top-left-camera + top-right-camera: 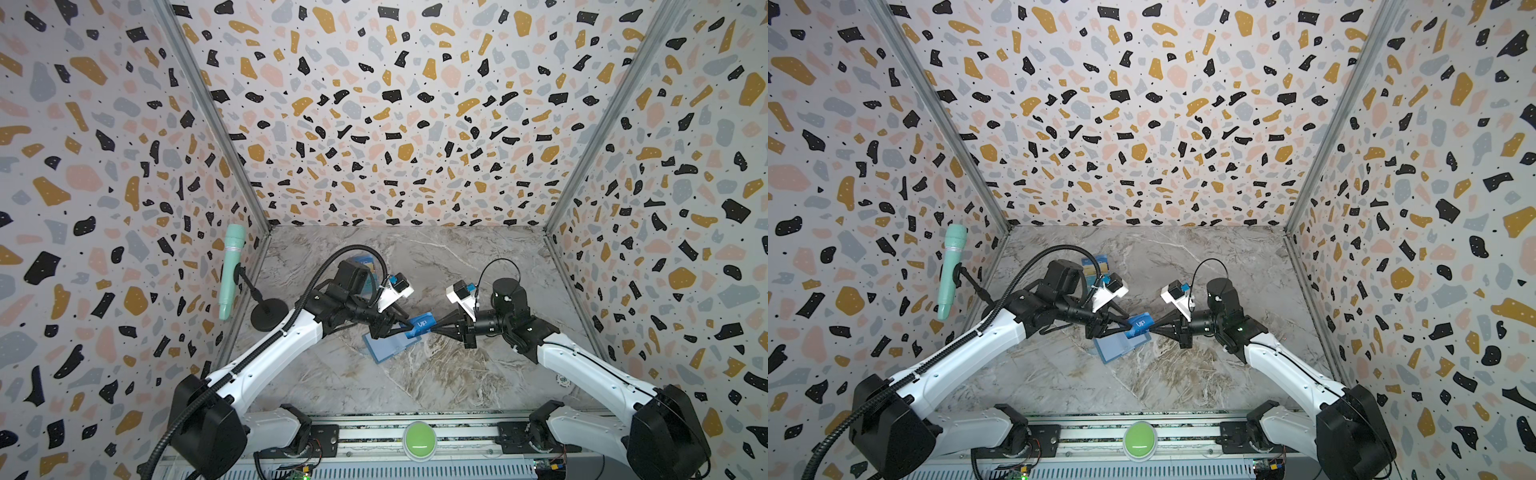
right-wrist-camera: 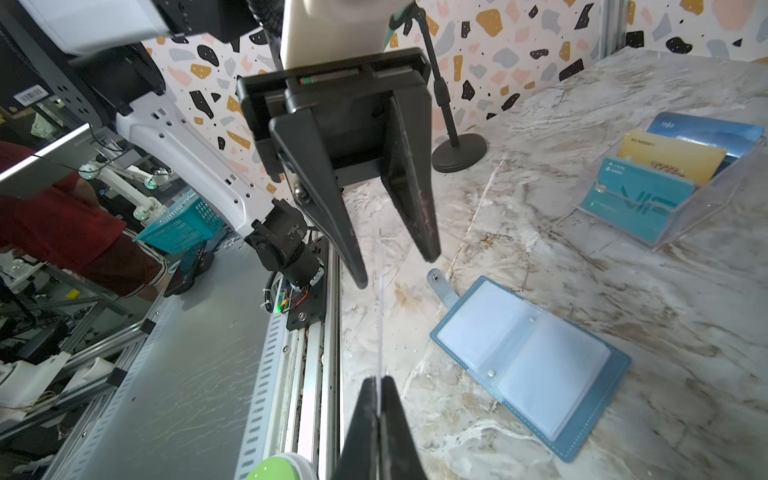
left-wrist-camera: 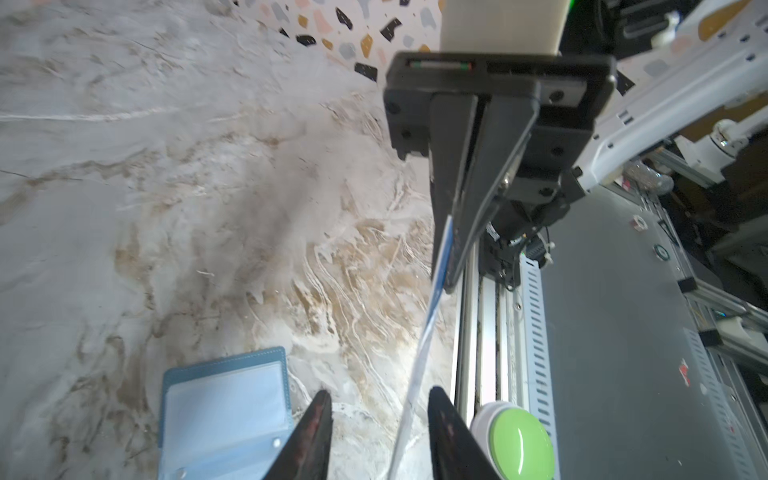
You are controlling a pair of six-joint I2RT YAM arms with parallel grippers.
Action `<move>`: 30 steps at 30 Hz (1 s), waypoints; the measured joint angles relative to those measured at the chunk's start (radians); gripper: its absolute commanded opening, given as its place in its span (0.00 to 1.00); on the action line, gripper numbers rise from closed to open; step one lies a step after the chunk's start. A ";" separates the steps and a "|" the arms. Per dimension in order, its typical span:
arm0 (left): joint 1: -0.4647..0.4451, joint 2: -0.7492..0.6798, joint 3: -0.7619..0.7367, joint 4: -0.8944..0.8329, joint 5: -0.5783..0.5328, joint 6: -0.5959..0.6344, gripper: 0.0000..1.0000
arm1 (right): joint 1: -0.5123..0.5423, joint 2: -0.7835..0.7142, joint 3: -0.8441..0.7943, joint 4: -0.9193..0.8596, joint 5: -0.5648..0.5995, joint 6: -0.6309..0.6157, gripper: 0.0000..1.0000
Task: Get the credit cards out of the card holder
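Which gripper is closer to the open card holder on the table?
Left. The left gripper hovers over the card holder; the right gripper hangs just past its right edge, pinching the blue VIP card.

Twin arms, as we find them at the counter: the left arm (image 1: 270, 353) and right arm (image 1: 582, 361) share white shells dotted with small dark screw holes, black joints and bulky black shoulder housings (image 1: 208, 424). A ribbed black conduit (image 1: 160, 444) runs along the left arm only. Each wrist carries a white camera mount (image 1: 397, 289) topped with a blue-and-black module. We note that the left tool (image 1: 410, 328) and right tool (image 1: 434, 329) are matt black, their fingers (image 2: 316, 187) long tapering wedges, one scuffed with reddish marks.
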 measured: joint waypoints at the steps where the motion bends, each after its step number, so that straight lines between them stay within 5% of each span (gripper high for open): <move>1: 0.000 0.005 0.005 -0.020 0.008 0.020 0.36 | 0.000 0.007 0.009 -0.014 0.000 -0.011 0.00; 26: 0.000 0.042 0.010 -0.090 0.076 0.102 0.00 | 0.050 0.069 0.045 -0.112 0.018 -0.102 0.01; 30: 0.000 0.039 0.011 -0.089 0.061 0.103 0.00 | 0.051 0.069 0.050 -0.120 0.047 -0.100 0.36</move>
